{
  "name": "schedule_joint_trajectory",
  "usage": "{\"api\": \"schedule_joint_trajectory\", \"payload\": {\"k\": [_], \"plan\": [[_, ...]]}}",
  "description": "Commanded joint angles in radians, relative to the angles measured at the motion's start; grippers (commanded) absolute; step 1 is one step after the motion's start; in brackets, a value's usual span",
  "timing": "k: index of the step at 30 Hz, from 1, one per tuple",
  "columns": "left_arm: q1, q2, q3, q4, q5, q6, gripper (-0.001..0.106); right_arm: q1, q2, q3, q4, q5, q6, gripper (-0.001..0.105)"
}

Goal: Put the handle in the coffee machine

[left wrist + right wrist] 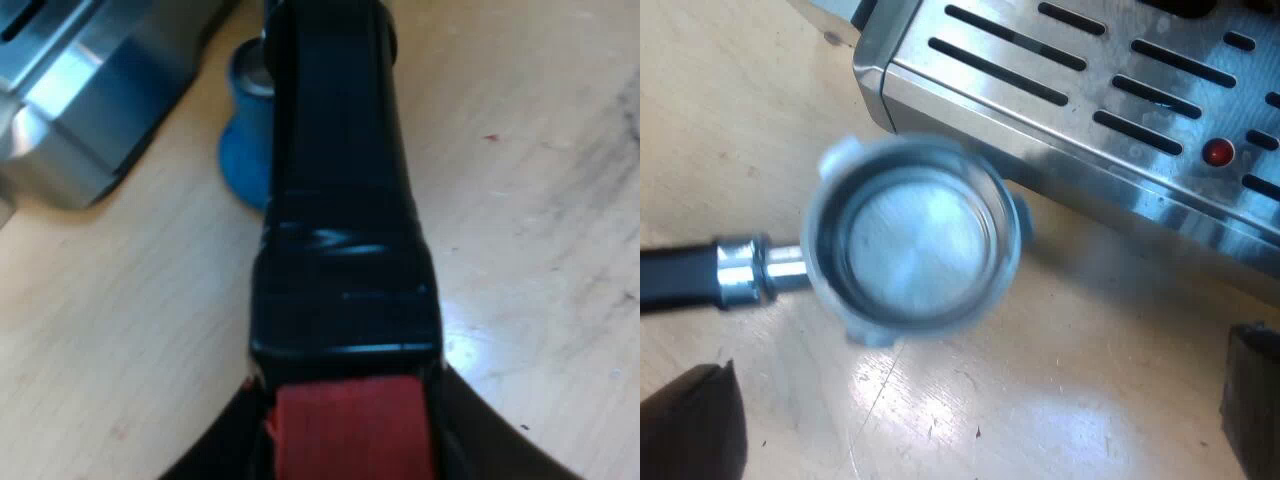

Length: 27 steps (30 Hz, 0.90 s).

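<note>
The metal holder's dark handle runs away from the camera, and its red end sits between my left gripper's fingers, which are shut on it. In the right wrist view the holder's round metal basket faces up, just off the corner of the espresso machine's slotted drip tray. Its handle reaches away from the machine. My right gripper is open over the wooden table, its dark fingertips wide apart with nothing between them.
A blue tamper stands on the wooden table beside the handle, close to the machine's metal corner. A red dot shows on the drip tray. Bare tabletop lies below the basket.
</note>
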Motion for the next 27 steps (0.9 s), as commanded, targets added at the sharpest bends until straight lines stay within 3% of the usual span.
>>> {"api": "schedule_joint_trajectory", "payload": {"k": [1, 6, 11, 14, 24, 27], "plan": [[0.041, -0.005, -0.015, -0.019, 0.028, -0.01, 0.0, 0.022, -0.012, -0.011, -0.017, 0.002, -0.026, 0.098], [0.148, -0.005, -0.015, -0.027, 0.028, -0.02, 0.0, 0.077, -0.012, -0.011, -0.035, 0.031, -0.068, 0.098], [0.291, -0.005, -0.015, -0.029, 0.035, -0.028, 0.0, 0.126, -0.037, -0.011, -0.035, 0.168, -0.071, 0.098], [0.354, -0.001, -0.015, -0.029, 0.09, -0.026, 0.0, 0.126, -0.052, -0.005, -0.052, 0.185, -0.075, 0.098], [0.386, 0.003, -0.066, -0.028, 0.175, -0.015, 0.0, 0.144, -0.096, 0.132, -0.324, 0.232, -0.06, 0.098], [0.386, 0.008, -0.077, -0.033, 0.197, -0.003, 0.0, 0.187, -0.096, 0.163, -0.385, 0.315, -0.052, 0.098]]}}
